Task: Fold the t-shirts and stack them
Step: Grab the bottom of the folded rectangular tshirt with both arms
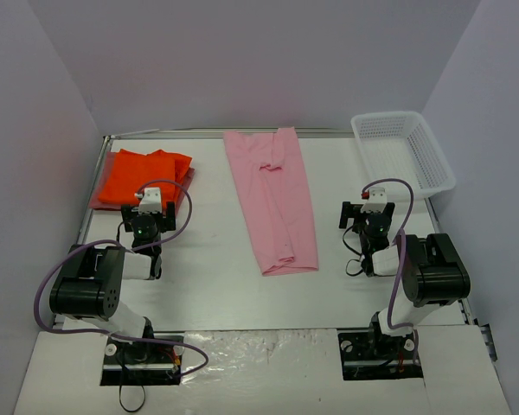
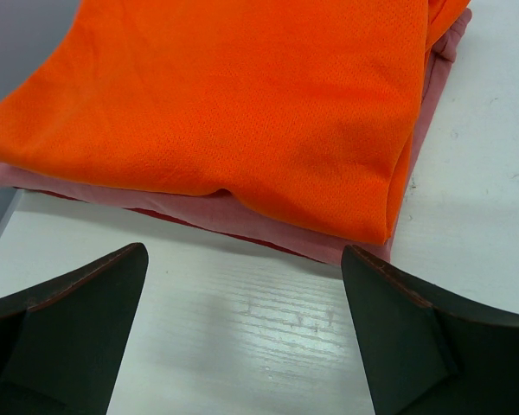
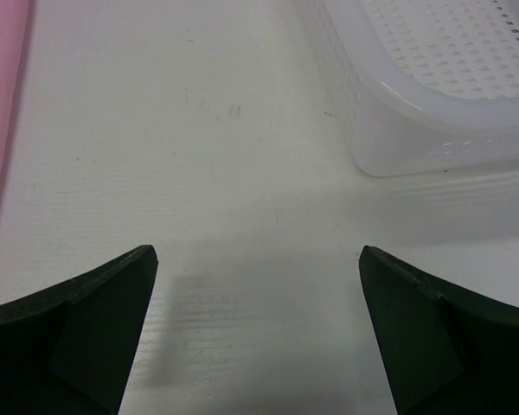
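A light pink t-shirt lies in a long folded strip down the middle of the table; its edge shows in the right wrist view. A folded bright orange t-shirt lies at the back left on top of a folded pinkish-red one; the orange one fills the left wrist view. My left gripper is open and empty, just in front of that stack. My right gripper is open and empty over bare table, right of the pink shirt.
A white plastic mesh basket stands at the back right, close behind my right gripper; its corner shows in the right wrist view. Grey walls enclose the table on three sides.
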### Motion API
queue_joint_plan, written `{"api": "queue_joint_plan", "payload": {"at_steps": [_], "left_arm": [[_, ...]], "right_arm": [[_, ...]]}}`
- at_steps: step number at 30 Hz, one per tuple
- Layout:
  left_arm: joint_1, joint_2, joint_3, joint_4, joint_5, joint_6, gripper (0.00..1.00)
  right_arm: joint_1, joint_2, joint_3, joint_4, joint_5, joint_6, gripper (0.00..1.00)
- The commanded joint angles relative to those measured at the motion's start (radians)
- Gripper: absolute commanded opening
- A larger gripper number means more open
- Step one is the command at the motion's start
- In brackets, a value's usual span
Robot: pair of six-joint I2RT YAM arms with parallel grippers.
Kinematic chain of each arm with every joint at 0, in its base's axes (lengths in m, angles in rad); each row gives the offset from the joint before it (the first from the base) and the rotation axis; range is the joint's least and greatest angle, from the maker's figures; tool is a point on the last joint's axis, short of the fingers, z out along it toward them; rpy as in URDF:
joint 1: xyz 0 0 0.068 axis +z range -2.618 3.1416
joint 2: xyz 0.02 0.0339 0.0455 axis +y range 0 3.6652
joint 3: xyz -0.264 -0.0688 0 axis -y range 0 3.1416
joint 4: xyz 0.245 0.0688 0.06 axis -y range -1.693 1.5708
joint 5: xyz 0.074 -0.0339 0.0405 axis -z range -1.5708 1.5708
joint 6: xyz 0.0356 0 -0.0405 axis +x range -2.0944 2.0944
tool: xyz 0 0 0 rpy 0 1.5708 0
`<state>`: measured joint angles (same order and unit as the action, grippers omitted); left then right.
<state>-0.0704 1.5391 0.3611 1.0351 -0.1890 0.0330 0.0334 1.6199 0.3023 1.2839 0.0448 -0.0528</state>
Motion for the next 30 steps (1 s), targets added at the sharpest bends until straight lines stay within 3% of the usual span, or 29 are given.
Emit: {"api": "queue_joint_plan", "payload": {"at_steps": [1,14,18,22,26,30], "left_arm": [[0.007,-0.008,0.030,0.016,-0.010,-0.016,0.95],[0.032,-0.008,0.035,0.002,0.013,-0.021,0.94],[0.029,-0.013,0.032,0.006,0.007,-0.021,0.94],[0.006,-0.062,0.044,-0.062,-0.081,-0.047,0.94],[-0.106,-0.103,0.093,-0.174,-0.234,0.022,0.94],[-0.215,-0.117,0.211,-0.359,-0.419,0.068,0.94]], "right_arm": [[-0.003,0.001,0.024,0.186,0.001,0.007,1.00],[-0.029,0.005,0.051,0.143,-0.011,0.050,1.00],[-0.026,-0.032,0.055,0.117,0.061,0.051,1.00],[0.020,-0.123,0.090,-0.058,0.101,0.027,1.00],[0.109,-0.150,0.184,-0.275,0.209,0.004,1.00],[0.161,-0.172,0.291,-0.418,0.214,0.016,1.00]]}}
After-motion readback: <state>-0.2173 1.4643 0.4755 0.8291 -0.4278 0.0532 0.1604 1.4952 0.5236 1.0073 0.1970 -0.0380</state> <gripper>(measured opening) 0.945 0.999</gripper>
